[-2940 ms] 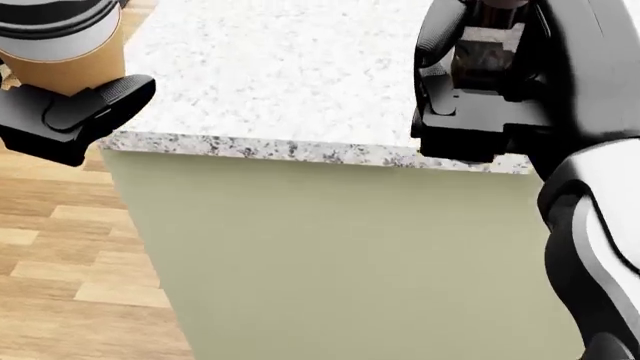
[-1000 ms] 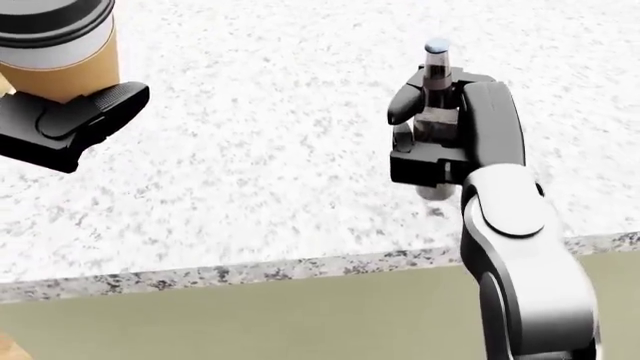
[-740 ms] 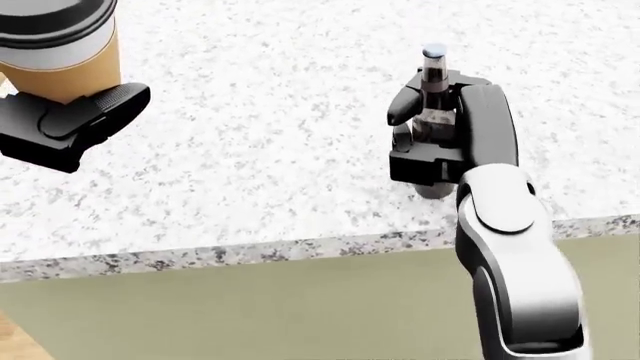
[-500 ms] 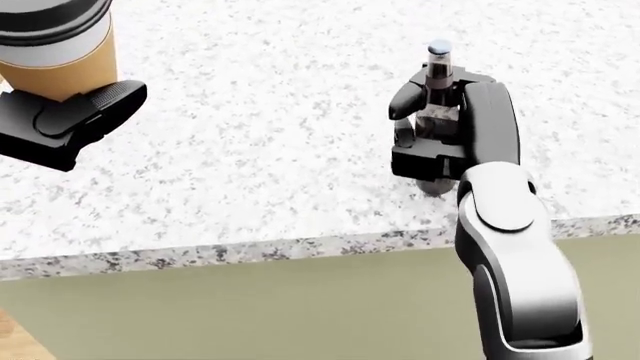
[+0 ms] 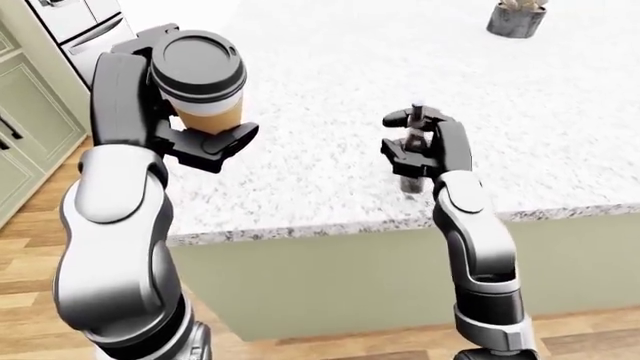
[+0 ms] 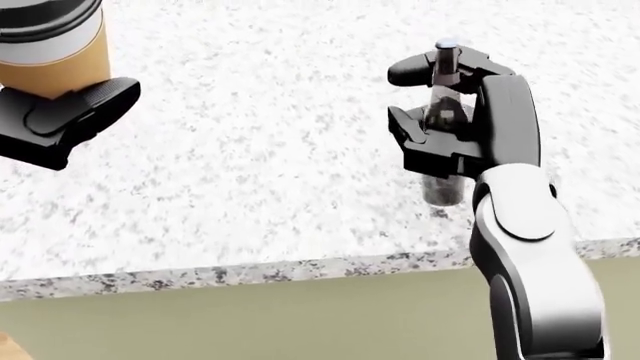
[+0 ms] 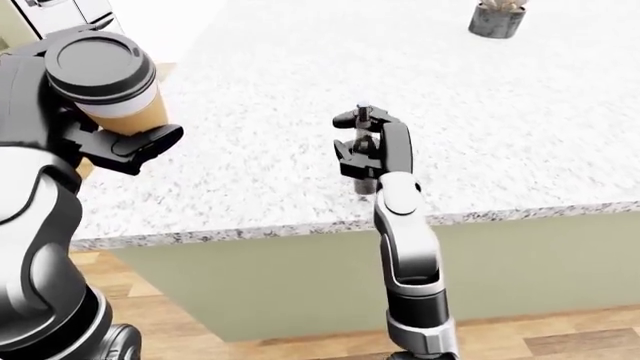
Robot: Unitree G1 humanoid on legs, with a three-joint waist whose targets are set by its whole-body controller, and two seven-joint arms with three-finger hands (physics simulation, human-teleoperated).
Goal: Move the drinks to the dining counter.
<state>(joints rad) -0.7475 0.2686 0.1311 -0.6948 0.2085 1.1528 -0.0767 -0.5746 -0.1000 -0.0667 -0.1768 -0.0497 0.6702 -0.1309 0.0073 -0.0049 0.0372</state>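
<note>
two drinks, bottle point(image 6: 441, 127) standing between loosened right fingers point(image 6: 415, 69), coffee cup point(image 5: 201, 81) gripped by left fingers point(image 5: 215, 142)

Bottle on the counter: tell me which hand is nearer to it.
Right. The right hand has its fingers standing open about the bottle on the counter. The left hand is far to the view's left, holding the coffee cup.

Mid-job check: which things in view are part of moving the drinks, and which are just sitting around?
Part of the job:
- tan paper coffee cup with black lid, held in the left robot hand
- small clear glass bottle with grey cap, standing on the speckled white granite counter, right robot hand about it

Just lying about:
- small grey pot with a plant
- pale green cabinets
</note>
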